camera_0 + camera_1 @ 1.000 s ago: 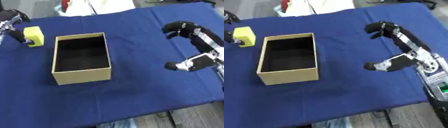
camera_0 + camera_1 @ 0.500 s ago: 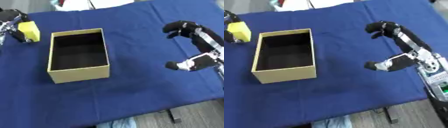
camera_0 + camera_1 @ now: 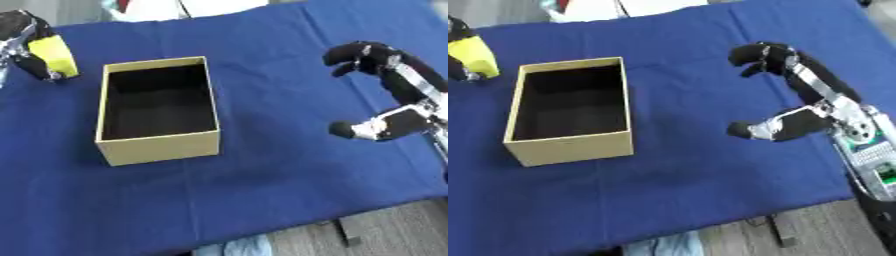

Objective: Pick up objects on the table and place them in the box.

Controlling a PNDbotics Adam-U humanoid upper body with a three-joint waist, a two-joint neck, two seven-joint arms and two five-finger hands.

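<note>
Left hand (image 3: 22, 37) at far left, fingers and thumb curled round a yellow block (image 3: 54, 55), which sits tilted just left of the box (image 3: 157, 147) and apparently lifted off the blue cloth (image 3: 262, 200) (contact underneath not visible). Box open-topped, inside dark, nothing seen in it. Right hand (image 3: 794, 125) hovers well right of the box, fingers curved, thumb apart, holding nothing. Block looks light and rigid, maybe foam; flat opposite faces suit a pinch. Smooth sides could slip, so keep it level over the rim.
</note>
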